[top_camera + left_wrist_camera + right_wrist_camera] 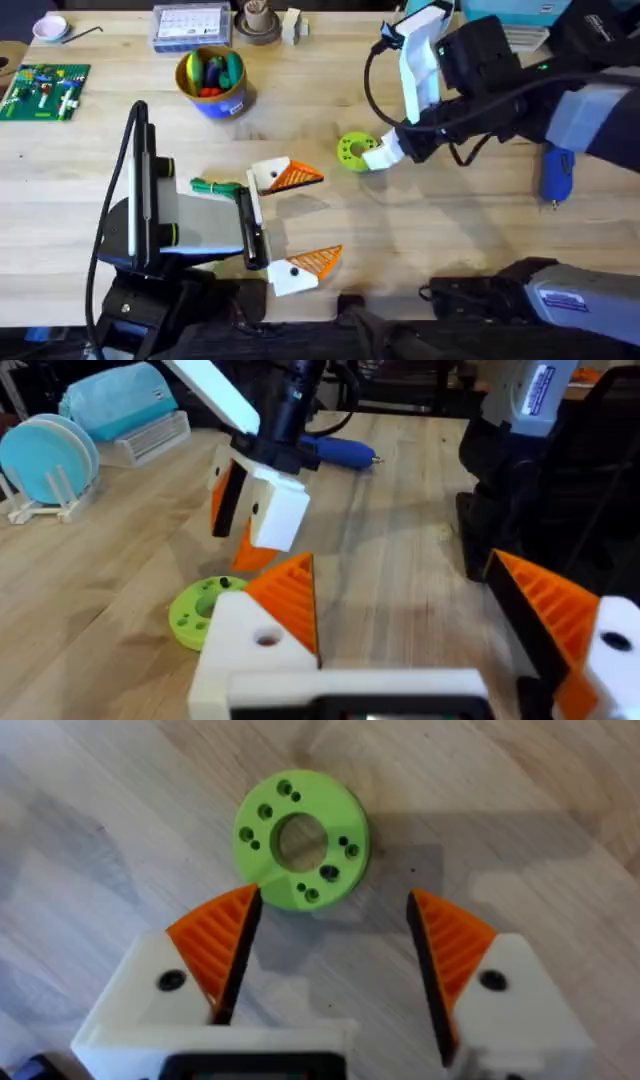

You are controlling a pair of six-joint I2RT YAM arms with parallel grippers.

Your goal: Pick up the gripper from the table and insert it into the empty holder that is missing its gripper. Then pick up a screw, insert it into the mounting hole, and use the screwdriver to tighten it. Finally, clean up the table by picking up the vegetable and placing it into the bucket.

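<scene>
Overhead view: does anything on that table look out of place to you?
One thing: a slender green vegetable lies loose on the table beside the left gripper, while other colourful toy pieces sit in the blue bucket. Nothing looks spilled or broken.

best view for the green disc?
Right wrist: the green disc lies flat, whole, holes visible, just ahead of the open right gripper. Overhead shows it small; left wrist shows it at a slant, partly hidden.
</scene>
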